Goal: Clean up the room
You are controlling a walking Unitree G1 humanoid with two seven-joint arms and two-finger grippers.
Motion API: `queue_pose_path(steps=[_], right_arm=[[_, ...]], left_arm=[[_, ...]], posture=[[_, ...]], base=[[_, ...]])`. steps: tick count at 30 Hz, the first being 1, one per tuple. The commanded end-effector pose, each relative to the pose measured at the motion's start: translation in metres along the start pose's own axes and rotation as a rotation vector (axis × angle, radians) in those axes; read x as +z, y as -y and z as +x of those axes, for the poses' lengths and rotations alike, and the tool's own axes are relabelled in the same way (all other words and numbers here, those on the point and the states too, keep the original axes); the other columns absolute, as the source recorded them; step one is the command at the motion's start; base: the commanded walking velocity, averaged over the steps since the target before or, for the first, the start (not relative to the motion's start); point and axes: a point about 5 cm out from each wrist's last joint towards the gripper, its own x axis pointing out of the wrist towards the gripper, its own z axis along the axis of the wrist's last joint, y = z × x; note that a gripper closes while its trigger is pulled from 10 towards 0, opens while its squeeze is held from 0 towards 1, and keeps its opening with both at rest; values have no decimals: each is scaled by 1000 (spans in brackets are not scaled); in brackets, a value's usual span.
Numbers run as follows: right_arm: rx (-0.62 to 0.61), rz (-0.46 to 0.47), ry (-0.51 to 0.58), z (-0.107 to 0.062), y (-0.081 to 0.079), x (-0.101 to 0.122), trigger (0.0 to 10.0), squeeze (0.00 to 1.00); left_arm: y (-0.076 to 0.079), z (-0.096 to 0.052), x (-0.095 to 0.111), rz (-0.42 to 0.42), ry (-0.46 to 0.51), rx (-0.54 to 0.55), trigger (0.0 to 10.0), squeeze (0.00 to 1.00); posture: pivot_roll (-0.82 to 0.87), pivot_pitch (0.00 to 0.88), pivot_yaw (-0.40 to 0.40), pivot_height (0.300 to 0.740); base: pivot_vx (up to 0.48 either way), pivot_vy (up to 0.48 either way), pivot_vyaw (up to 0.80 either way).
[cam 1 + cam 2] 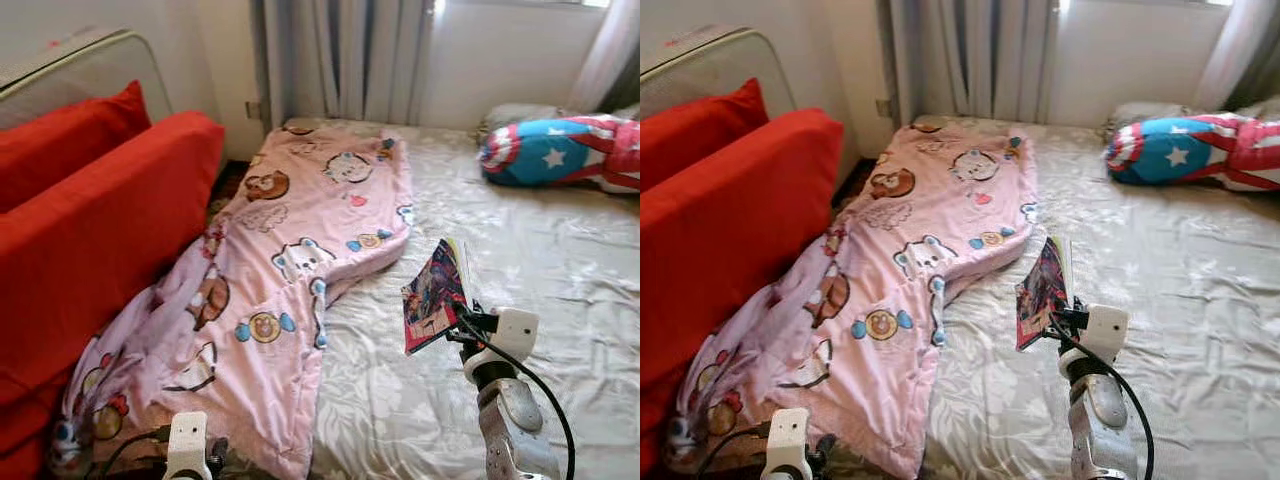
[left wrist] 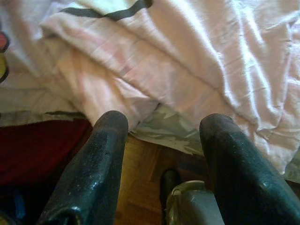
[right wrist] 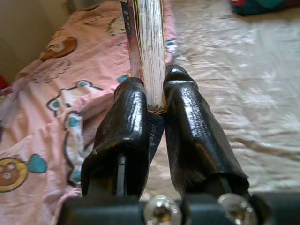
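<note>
My right gripper [image 1: 455,322] is shut on a thin comic book [image 1: 433,293] with a colourful cover, held upright on edge above the bed. In the right wrist view the book's page edges [image 3: 150,47] stand clamped between the two black fingers [image 3: 124,126]. A pink cartoon-print blanket [image 1: 290,250] lies along the bed's left side and hangs over its near corner. My left gripper [image 2: 161,136] is open, low at the bed's near left corner, just in front of the hanging blanket [image 2: 154,61].
A grey patterned sheet [image 1: 500,250] covers the bed. A star-and-stripes pillow [image 1: 560,150] lies at the far right. Red sofa cushions [image 1: 90,220] stand close along the left. Curtains [image 1: 340,55] hang behind. Wooden floor [image 2: 140,183] shows under the bed edge.
</note>
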Motion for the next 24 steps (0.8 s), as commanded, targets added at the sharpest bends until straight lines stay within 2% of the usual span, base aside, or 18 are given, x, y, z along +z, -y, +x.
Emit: queue_pose_path(steps=[1,5,11,24], right_arm=[[-1,-13,53,5,-1,10,10000,0],[-22,-17,43,5,1,10,10000,0],[-39,-12,43,5,4,10,10000,0],[-35,-9,48,4,0,9,10000,0]], left_arm=[[1,-2,-6,11,-29,3,10000,0],[3,-2,-7,13,-28,-2,10000,0],[4,-2,-6,10,-25,-6,10000,0],[4,-2,-7,14,-25,-8,10000,0]], posture=[[-14,0,-27,726],[-16,0,-28,726],[-19,0,-29,726],[-14,0,-24,726]], base=[[0,-401,0],[0,-404,0],[0,-391,-651],[0,-372,0]])
